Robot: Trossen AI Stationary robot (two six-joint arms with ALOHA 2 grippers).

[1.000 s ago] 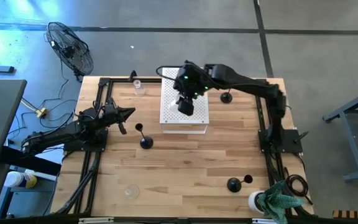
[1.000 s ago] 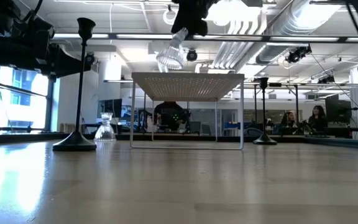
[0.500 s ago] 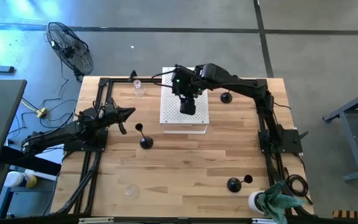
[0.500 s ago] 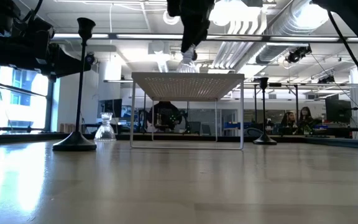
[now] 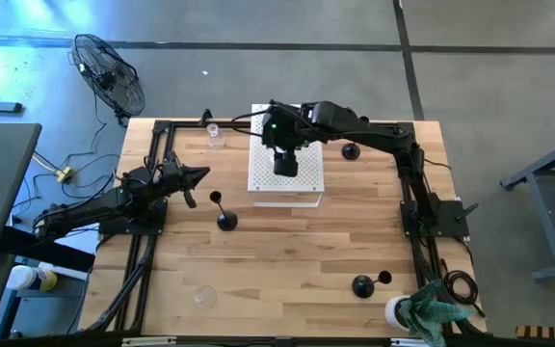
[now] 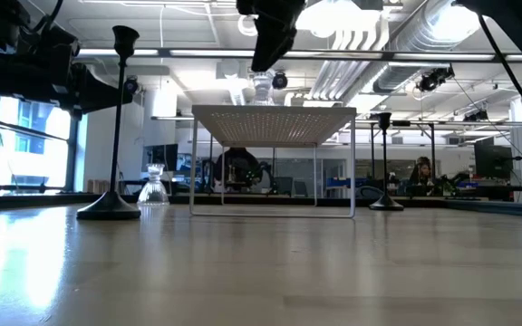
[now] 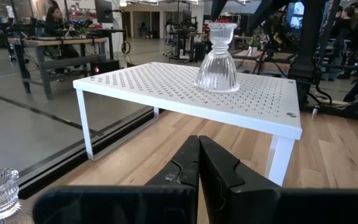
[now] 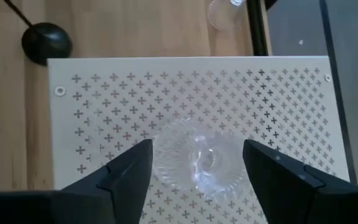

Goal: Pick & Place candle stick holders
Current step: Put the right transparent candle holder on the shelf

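Since a second ago, right pincer [image 8: 194, 171] lowered glass holder [image 7: 217, 57] onto board [image 7: 166, 84], fingers now spread; next, lift clear.

wood, glass and matt black

the table [image 5: 287, 260] is pale planked wood with a light sheen. the board [image 7: 166, 87] looks like smooth white painted metal, punched with small crosses. the holder [image 7: 217, 59] on it is clear ribbed glass, glossy; another glass holder [image 6: 154, 187] stands at the far left. the tall holder [image 6: 114, 127] is matt black, seemingly metal. the right gripper [image 8: 197, 168] fingers look like matt dark plastic, as do the left gripper [image 7: 199, 165] ones.
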